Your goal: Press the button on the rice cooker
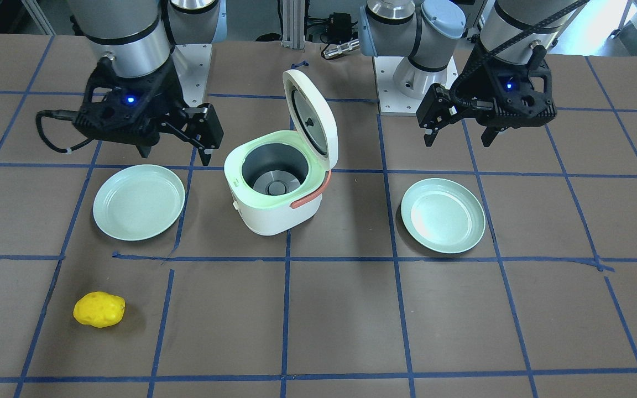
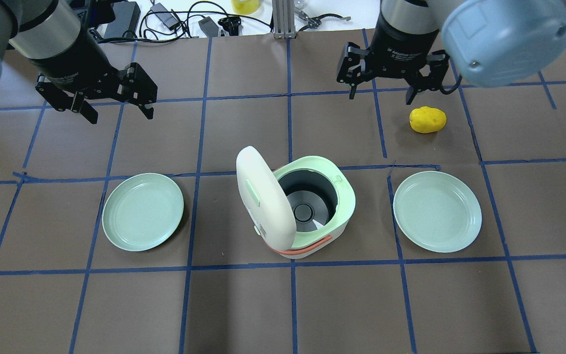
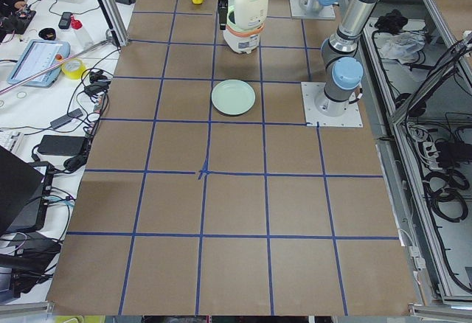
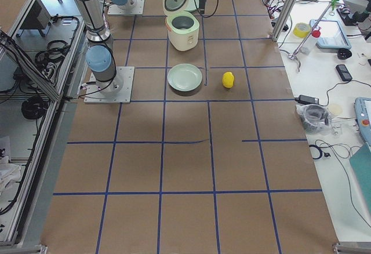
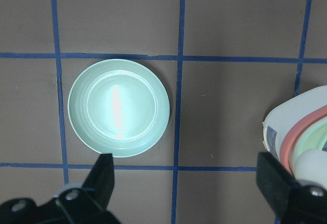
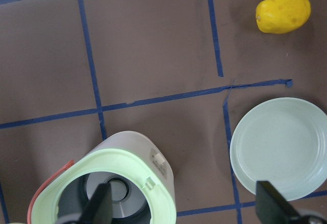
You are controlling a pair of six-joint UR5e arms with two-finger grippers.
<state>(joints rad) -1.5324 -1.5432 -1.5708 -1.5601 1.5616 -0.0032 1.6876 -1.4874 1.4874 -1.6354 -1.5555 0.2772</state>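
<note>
Jaws: we found both pairs spread wide with nothing between them, on the left gripper (image 2: 118,113) and the right gripper (image 2: 381,96) alike.
Rice cooker: the rice cooker (image 2: 344,196) stood at the middle of the table (image 2: 283,305), between the 2 plates and apart from both.
Lid: its white lid (image 2: 263,196) stood upright on the hinge, on the robot's side, so we could see the grey well with a round disc at the bottom.
Button: we took the small white tab (image 6: 159,161) on the front wall, just under the green rim, for the release, though it was too small to be sure.
Grippers' place: both hung above the far half of the table, well apart from the cooker and touching nothing.
Progress: with the lid up, we judged the press most likely done, if that button is the lid release. If another button was meant, the whole press was left, since neither gripper was near the cooker.
Plates: 2 pale green, the left plate (image 2: 143,211) and the right plate (image 2: 438,211), both bare.
Yellow lump: 1 yellow lump (image 2: 428,119), beyond the right plate, on the side away from the robot.
Count: 1 cooker, 2 plates, 1 yellow lump, 2 grippers.
</note>
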